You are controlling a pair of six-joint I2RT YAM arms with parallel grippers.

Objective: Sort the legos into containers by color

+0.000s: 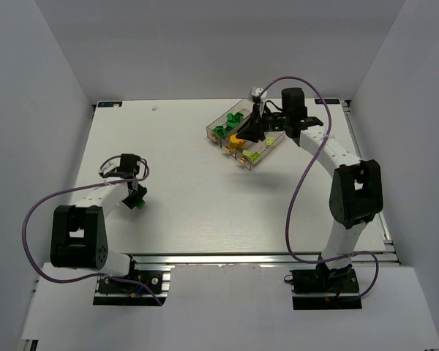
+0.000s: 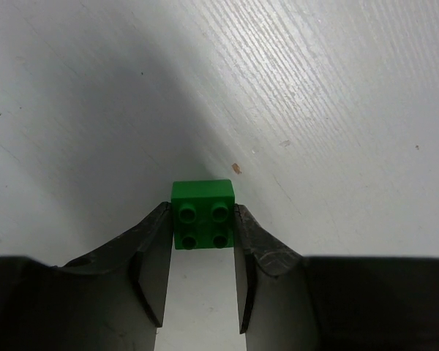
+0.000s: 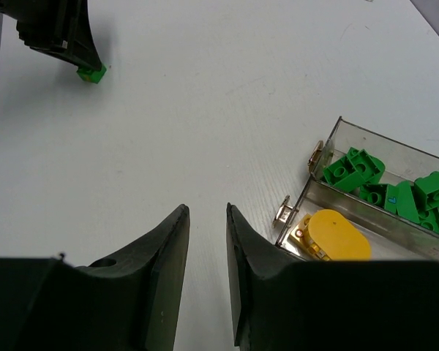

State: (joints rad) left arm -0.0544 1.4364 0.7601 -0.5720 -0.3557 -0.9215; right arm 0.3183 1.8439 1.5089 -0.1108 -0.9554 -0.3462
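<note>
The left jaws grip a small dark green studded plastic brick (image 2: 203, 205) by two opposite sides on the white tabletop (image 2: 314, 110). It lies well apart from the clear plastic three-bin tray (image 3: 380, 134). The right jaws stand narrowly parted and empty just beside that tray, which holds green bricks (image 3: 355, 168) and a rounded yellow piece (image 3: 335, 235).

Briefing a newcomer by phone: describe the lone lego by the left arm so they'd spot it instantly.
Start at the white table and go to its left side, far from the clear containers. There, between the fingers of the left gripper, sits a dark green square four-stud brick, the only lego outside the containers.
</note>
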